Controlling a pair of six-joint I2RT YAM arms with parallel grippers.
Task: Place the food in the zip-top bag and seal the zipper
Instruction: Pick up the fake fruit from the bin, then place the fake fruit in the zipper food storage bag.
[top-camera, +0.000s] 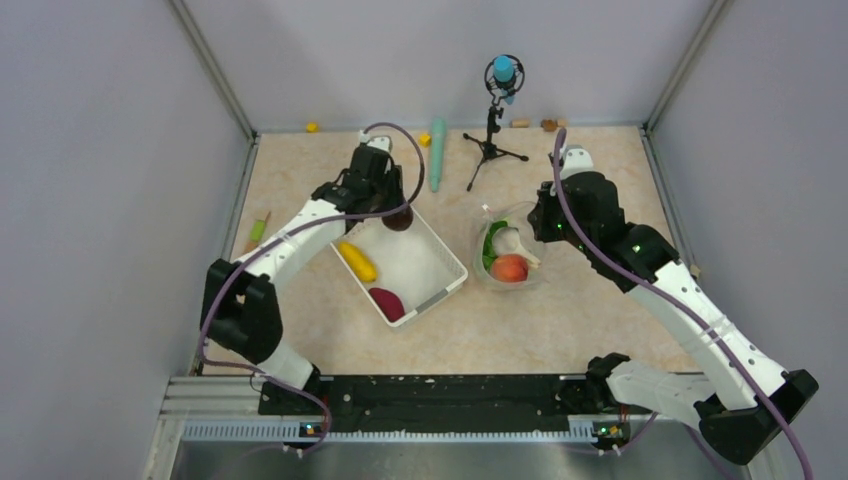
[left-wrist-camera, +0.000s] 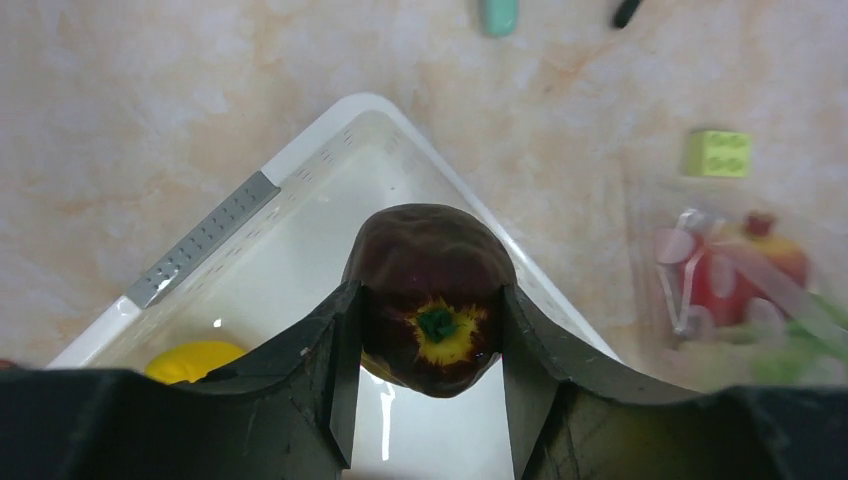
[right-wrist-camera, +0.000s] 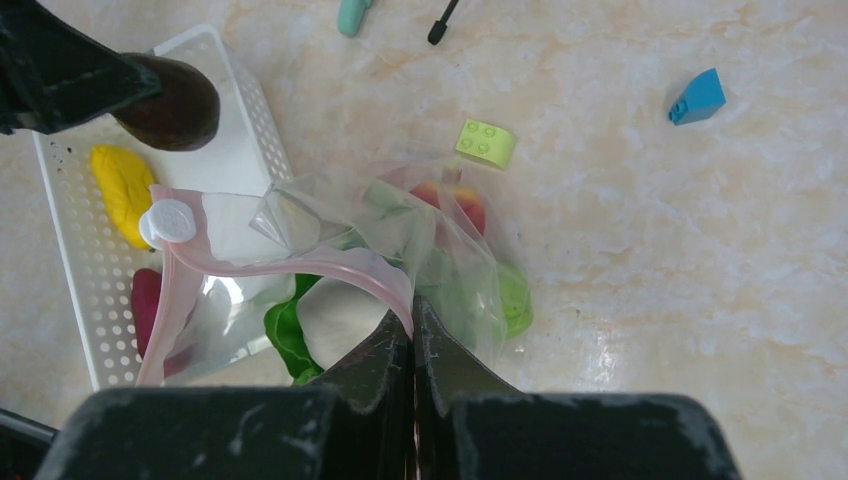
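Note:
My left gripper (left-wrist-camera: 430, 300) is shut on a dark maroon piece of food (left-wrist-camera: 432, 290) with a yellow and green stem end. It holds the piece above the far corner of the white basket (top-camera: 440, 262). A yellow corn-like piece (top-camera: 357, 261) and a dark red piece (top-camera: 387, 302) lie in the basket. The clear zip-top bag (top-camera: 510, 250) stands to the basket's right with green cabbage (right-wrist-camera: 285, 325), a whitish piece (right-wrist-camera: 340, 315) and a red apple (top-camera: 510, 267) inside. My right gripper (right-wrist-camera: 412, 318) is shut on the bag's pink zipper (right-wrist-camera: 290, 267) and holds the mouth up and open.
A teal cylinder (top-camera: 438, 140) and a small tripod with a microphone (top-camera: 492, 130) stand at the back. A green block (right-wrist-camera: 486, 143) lies just beyond the bag and a blue block (right-wrist-camera: 698, 97) farther right. Grey walls close in the table on three sides.

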